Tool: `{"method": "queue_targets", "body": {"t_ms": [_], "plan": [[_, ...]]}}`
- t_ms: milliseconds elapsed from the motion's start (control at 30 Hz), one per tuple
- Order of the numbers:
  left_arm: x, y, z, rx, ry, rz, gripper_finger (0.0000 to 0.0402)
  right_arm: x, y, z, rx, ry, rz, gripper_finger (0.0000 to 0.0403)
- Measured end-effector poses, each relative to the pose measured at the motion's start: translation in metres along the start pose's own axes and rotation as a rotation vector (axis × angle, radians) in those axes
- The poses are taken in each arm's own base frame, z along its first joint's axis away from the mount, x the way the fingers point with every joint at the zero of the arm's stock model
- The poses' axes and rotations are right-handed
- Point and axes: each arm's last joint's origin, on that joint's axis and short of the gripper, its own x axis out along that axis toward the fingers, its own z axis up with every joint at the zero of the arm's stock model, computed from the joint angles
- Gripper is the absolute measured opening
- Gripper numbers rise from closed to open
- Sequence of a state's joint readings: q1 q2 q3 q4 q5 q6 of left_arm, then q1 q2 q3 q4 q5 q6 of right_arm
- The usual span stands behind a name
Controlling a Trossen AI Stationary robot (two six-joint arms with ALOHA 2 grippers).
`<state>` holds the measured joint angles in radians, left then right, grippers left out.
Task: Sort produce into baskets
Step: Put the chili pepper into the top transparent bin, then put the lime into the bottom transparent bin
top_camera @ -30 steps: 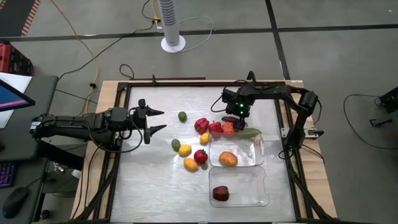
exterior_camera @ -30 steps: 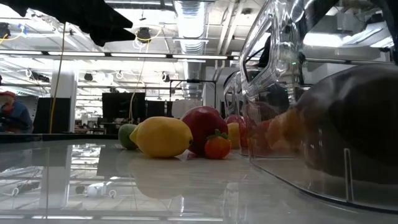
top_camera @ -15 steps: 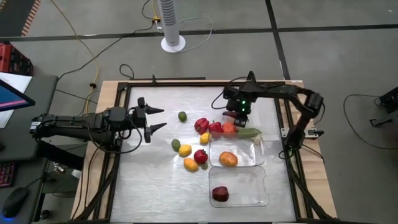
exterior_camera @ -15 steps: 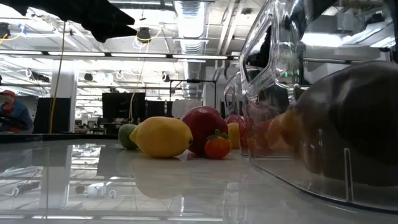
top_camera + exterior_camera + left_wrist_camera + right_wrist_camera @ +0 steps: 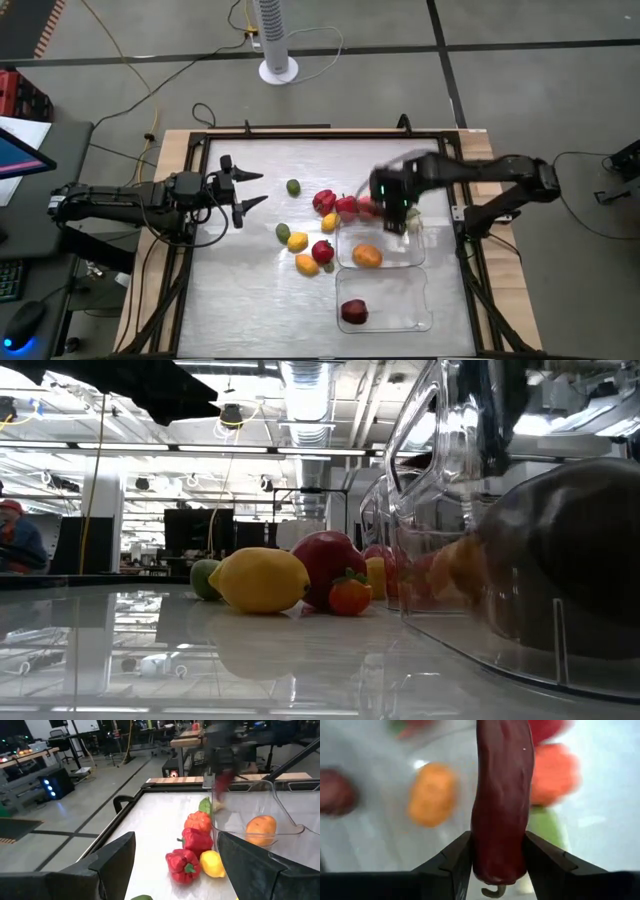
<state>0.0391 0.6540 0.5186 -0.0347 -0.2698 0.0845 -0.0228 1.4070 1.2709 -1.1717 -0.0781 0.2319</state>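
Note:
My right gripper (image 5: 393,208) is shut on a long dark red piece of produce (image 5: 502,785) above the far edge of the far clear tray (image 5: 412,262), which holds an orange fruit (image 5: 367,256). The near tray (image 5: 415,315) holds a maroon piece (image 5: 354,311). Red, yellow, green and orange pieces (image 5: 322,225) lie loose on the table left of the trays. My left gripper (image 5: 245,190) is open and empty over the table's left part, its fingers pointing at the pile (image 5: 192,845). My right gripper pinches the dark red piece between its two fingers, on its two long sides near the stem end (image 5: 497,862). The fingers point down and lie across the piece. The piece hangs below the fingers, clear of table and tray.
A green lime (image 5: 293,187) lies apart at the far side of the pile. A lemon (image 5: 262,580) and a red apple (image 5: 330,565) stand nearest the table's front, beside the tray wall (image 5: 450,510). The table has a raised frame (image 5: 200,140). Bare tabletop lies at left and near left.
My right gripper has swung from the far side of the pile toward the near edge, to over the far tray's far edge, with the dark red piece in its fingers. The loose pieces and my left gripper have kept still.

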Motion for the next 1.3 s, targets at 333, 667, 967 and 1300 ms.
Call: {"method": "queue_targets", "body": {"t_ms": [333, 667, 967, 1300], "plan": [[0.000, 0.000, 0.003, -0.057, -0.030, -0.021, 0.0269, 0.009, 0.040, -0.009, -0.038, -0.026, -0.108, 0.0246], [0.000, -0.003, 0.000, -0.131, 0.005, -0.099, 0.0269, 0.009, -0.011, 0.020, 0.001, -0.145, -0.259, 0.0278], [0.000, -0.003, -0.002, -0.117, 0.018, -0.100, 0.0269, 0.044, -0.044, 0.081, -0.217, -0.395, -0.204, 0.0339], [0.029, -0.003, -0.022, -0.074, 0.186, 0.075, 0.0263, 0.037, -0.054, 0.114, -0.228, -0.284, -0.350, 0.0384]]}}
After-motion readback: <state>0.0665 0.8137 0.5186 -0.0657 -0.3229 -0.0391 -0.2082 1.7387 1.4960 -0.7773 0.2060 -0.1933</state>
